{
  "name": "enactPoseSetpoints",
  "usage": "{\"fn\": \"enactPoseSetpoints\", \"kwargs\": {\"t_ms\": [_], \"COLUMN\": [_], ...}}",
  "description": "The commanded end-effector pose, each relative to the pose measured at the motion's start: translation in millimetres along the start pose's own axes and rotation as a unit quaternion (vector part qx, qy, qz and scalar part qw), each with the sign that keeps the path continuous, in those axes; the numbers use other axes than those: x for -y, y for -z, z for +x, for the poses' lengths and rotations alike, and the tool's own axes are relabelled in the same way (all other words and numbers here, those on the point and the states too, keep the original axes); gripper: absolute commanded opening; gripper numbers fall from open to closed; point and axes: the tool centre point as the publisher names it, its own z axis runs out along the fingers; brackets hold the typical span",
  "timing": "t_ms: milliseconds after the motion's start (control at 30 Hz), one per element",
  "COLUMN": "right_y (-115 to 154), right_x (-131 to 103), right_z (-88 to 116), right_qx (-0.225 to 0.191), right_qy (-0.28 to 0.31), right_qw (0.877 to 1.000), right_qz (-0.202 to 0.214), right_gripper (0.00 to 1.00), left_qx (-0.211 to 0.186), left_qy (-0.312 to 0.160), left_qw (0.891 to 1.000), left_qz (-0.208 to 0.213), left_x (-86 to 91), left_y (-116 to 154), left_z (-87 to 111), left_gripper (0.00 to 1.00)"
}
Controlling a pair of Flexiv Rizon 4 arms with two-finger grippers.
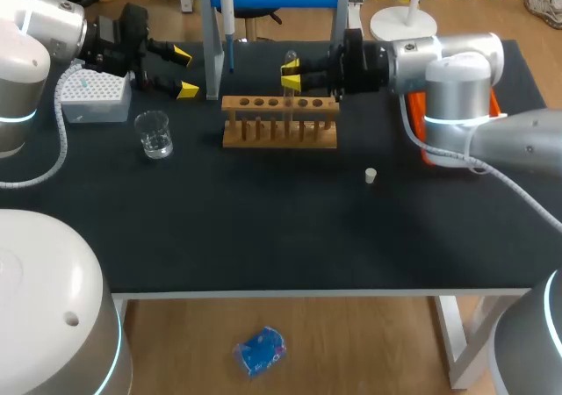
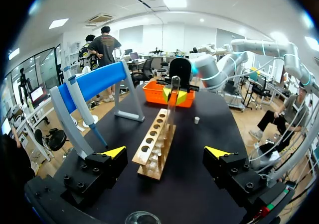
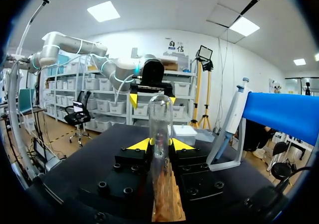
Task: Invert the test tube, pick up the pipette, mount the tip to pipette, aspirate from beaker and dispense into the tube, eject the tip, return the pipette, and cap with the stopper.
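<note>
The test tube [image 3: 160, 119] is held upright over the wooden rack [image 1: 279, 121]. Its round closed end points up, so its open end seems to point down at the rack. It is pinched from both sides by the yellow tips of the right gripper [image 3: 160, 145], which is closed on the glass part way along the tube. It cannot be told for sure whether the lower end is free of the rack. The step in hand is judged to be the turning over of the tube. To do it well, the tube should first be lifted free of the rack. Then it should be rolled slowly until the open end faces up. The glass is smooth, so it should be held firmly but not squeezed hard, or it may slip or crack. After that it should be lined up over one hole and lowered straight down. The left gripper [image 1: 184, 72] is wide open and nothing is held in it. It is just beside the stand where the pipette [image 1: 226, 17] hangs. The tip box [image 1: 92, 96], the beaker [image 1: 154, 134] and the small white stopper [image 1: 371, 176] are set out on the black counter [image 1: 263, 228].
</note>
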Motion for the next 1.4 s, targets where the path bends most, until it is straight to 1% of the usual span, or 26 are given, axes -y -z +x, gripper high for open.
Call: {"fn": "enactPoseSetpoints", "kwargs": {"t_ms": [33, 600, 1100, 1400], "right_y": [1, 3, 3, 9], "right_x": [-5, -20, -34, -57], "right_z": [1, -1, 5, 7], "right_qx": [0.001, 0.003, 0.004, 0.013], "right_qy": [0.002, 0.012, 0.017, 0.02], "right_qw": [1.0, 1.0, 1.0, 1.0], "right_qz": [0.001, -0.001, -0.006, -0.014], "right_gripper": [0.0, 0.0, 0.0, 0.0], "left_qx": [0.0, 0.0, 0.0, 0.0], "left_qy": [0.0, 0.0, 0.0, 0.0], "left_qw": [1.0, 1.0, 1.0, 1.0], "left_qz": [-0.001, -0.001, -0.001, -0.001], "left_x": [0.2, 0.2, 0.2, 0.2], "left_y": [0, 0, 0, 0], "left_z": [0.2, 0.2, 0.2, 0.2], "left_gripper": [1.0, 1.0, 1.0, 1.0]}}
